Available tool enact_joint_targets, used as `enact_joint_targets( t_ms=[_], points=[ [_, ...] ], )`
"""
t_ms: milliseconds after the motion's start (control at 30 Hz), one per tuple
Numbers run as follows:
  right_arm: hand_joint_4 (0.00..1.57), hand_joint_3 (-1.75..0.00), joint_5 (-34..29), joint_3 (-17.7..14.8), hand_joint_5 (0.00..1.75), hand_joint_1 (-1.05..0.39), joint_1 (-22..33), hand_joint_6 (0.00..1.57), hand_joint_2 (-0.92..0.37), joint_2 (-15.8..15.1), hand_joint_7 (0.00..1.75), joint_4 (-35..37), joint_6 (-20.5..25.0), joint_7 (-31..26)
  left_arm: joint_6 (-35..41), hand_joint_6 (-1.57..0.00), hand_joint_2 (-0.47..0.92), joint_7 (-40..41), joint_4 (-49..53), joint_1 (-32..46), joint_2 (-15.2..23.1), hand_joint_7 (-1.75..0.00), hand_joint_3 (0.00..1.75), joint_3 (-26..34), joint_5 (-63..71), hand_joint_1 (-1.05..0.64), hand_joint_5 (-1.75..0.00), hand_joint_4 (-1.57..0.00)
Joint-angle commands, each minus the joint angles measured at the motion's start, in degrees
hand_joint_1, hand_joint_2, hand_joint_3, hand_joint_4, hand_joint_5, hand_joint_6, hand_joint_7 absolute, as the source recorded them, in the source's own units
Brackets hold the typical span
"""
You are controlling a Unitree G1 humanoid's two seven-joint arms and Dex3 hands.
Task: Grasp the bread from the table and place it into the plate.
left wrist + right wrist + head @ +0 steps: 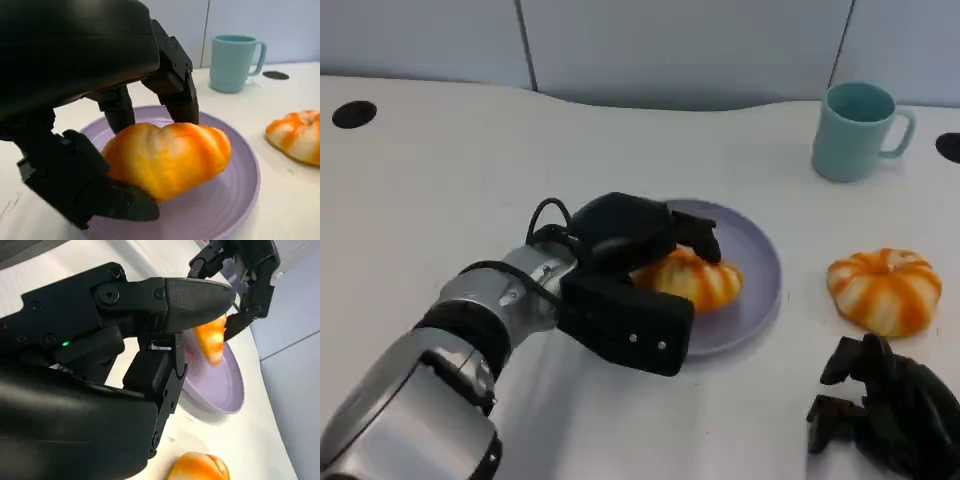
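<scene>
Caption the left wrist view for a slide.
Left hand releases an orange bread roll over the lavender plate.

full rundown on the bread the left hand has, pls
The bread is a round, glossy bun, orange with pale stripes, lobed like a small pumpkin. The left hand is letting go of it, black fingers over its top and back and one at its near side. It sits over the purple plate, tilted; whether it touches the plate can't be told. It looks whole and unsquashed.
</scene>
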Motion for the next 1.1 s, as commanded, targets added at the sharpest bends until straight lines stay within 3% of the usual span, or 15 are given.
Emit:
enact_joint_targets(
  t_ms=[33, 133, 167, 233, 433, 533, 733, 967, 1100],
  points=[
    [1.22, -0.46, -0.43, 0.25, 1.17, -0.45, 1.48, 1.10, -0.92, -0.04, 1.09, 0.67, 0.33, -0.25, 1.49, -0.31, 0.92, -1.65, 0.20, -2.09, 0.46, -0.11, 0.20, -0.63, 0.38, -0.58, -0.70, -0.16],
    [1.22, -0.47, -0.43, 0.36, 1.17, -0.45, 1.51, 1.10, -0.92, -0.12, 1.09, 0.89, -0.35, 0.29, 2.61, -0.23, 0.92, -2.74, 0.18, -2.44, 0.58, -0.07, 0.24, -1.04, 0.75, -0.70, -0.63, -0.02],
    [1.22, -0.47, -0.33, 0.35, 1.17, -0.44, 1.53, 1.10, -0.92, -0.16, 1.09, 0.97, -0.49, 0.53, 3.00, -0.16, 0.92, -3.30, 0.16, -2.61, 0.64, -0.04, 0.30, -1.12, 0.79, -0.79, -0.41, -0.01],
    [1.22, -0.47, -0.36, 0.27, 1.17, -0.45, 1.55, 1.11, -0.92, -0.06, 1.09, 0.96, -0.54, 0.18, 3.72, -0.09, 0.92, -3.99, 0.10, -2.82, 0.75, -0.02, 0.35, -1.41, 1.05, -0.85, -0.24, 0.00],
    [1.23, -0.46, -0.65, 0.40, 1.17, -0.46, 1.72, 1.11, -0.92, -0.29, 1.07, 0.94, -0.84, 0.29, 3.86, -0.04, 0.92, -3.29, -0.27, -2.42, 1.45, 0.00, 0.32, -1.59, 0.65, -0.90, -0.04, 0.00],
    [1.24, -0.46, -0.53, 0.39, 1.16, -0.46, 1.77, 1.11, -0.92, -0.32, 1.07, 1.06, -1.04, 0.50, 3.21, -0.03, 0.92, -3.76, -0.62, -2.03, 2.07, 0.00, 0.33, -0.77, -0.42, -0.91, 0.00, 0.00],
    [1.24, -0.46, -0.43, 0.31, 1.16, -0.46, 1.64, 1.12, -0.92, -0.30, 1.07, 0.97, -0.98, 0.19, -1.82, -0.04, 0.92, -9.89, -1.66, 1.52, 3.63, -0.01, 0.29, 6.80, -9.86, -0.90, 0.00, -0.01],
    [1.25, -0.45, -0.73, 0.39, 1.15, -0.46, 1.70, 1.13, -0.92, -0.57, 1.06, 0.11, -0.18, -0.68, -6.43, -0.01, 0.92, -27.23, -5.01, 9.36, 3.36, -0.01, 0.29, 20.59, -28.93, -0.90, -0.01, -0.01],
    [1.26, -0.45, -0.79, 0.24, 1.16, -0.46, 1.31, 1.14, -0.92, -0.53, 1.08, 0.43, 0.07, -1.19, -6.32, -0.05, 0.92, -37.77, -8.42, 14.24, 1.23, -0.02, 0.25, 28.62, -41.09, -0.87, -0.06, -0.10]
  ],
)
